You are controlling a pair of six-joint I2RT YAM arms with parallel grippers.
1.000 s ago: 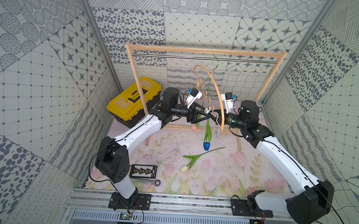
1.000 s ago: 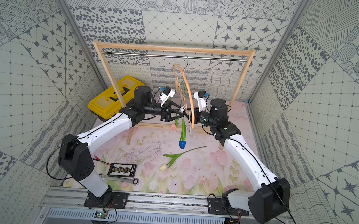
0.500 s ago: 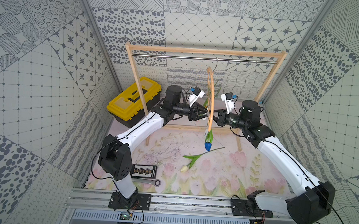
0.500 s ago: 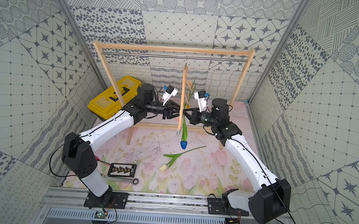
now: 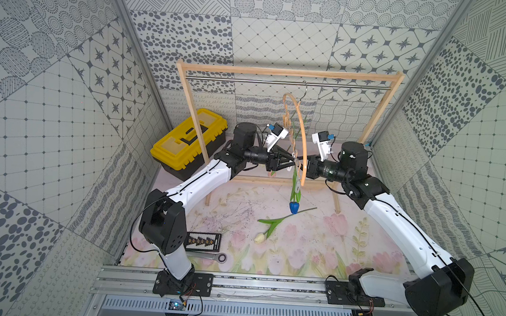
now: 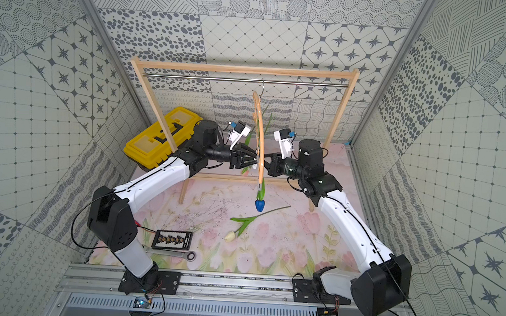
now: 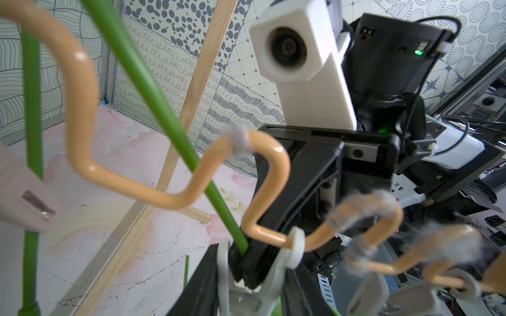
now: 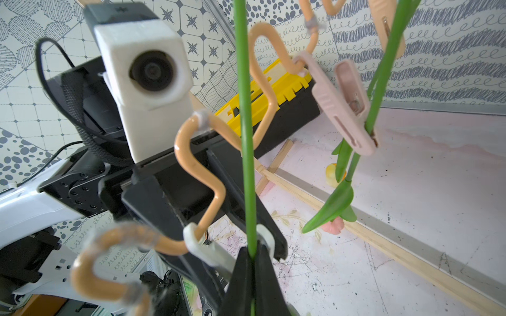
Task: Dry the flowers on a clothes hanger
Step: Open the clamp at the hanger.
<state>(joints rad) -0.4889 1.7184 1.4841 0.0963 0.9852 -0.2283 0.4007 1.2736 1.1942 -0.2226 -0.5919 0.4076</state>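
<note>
Left gripper: jaws were wide a second ago, now drawn in and clamped on the white clothespin, squeezing it.
Right gripper: pinched together on the stem of the blue tulip, tip pushed in between the pin's arms.
Stem in pin mouth: can't tell.
Blue tulip: hangs head down just beside the hanger, above the mat.
Hanger: hooked on the rod; edge-on half a second ago, now swung part-turned.
Other flowers: yellow tulip and pink tulip look pinned already; cream tulip lies on the mat.
Meaning: pin looks opened for flower three. Left letting go should make it bite. The swing could drag the stem out.
</note>
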